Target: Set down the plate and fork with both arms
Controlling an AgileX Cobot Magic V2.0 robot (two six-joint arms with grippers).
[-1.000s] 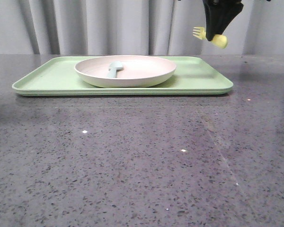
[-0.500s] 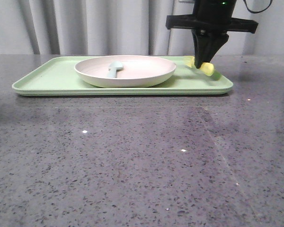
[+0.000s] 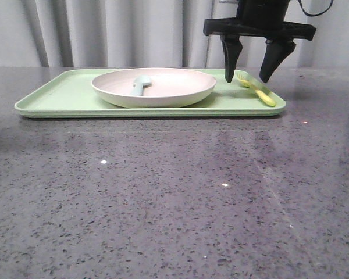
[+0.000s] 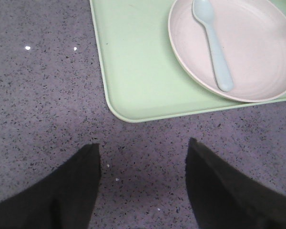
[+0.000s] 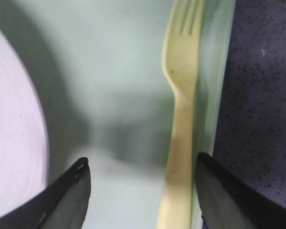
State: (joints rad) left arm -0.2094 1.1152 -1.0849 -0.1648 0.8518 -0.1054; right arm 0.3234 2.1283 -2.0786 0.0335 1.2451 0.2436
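The off-white plate (image 3: 154, 86) sits on the light green tray (image 3: 64, 96), at about its middle. It also shows in the left wrist view (image 4: 262, 57) and at the edge of the right wrist view (image 5: 9, 124). The yellow fork (image 3: 257, 88) lies flat on the tray's right end, beside the plate, and is close up in the right wrist view (image 5: 181, 119). My right gripper (image 3: 248, 78) is open just above the fork, fingers (image 3: 230, 61) either side of it. My left gripper (image 4: 143, 148) is open and empty over the bare table near the tray's corner.
A pale blue-grey spoon (image 3: 141, 85) lies in the plate, also in the left wrist view (image 4: 213, 43). The tray's rim (image 4: 133, 117) lies just ahead of the left fingers. Grey speckled table (image 3: 174, 197) spreads in front; a curtain hangs behind.
The right gripper came down to the tray's right end with the fork, then opened. The fork now lies on the tray, free of the fingers.
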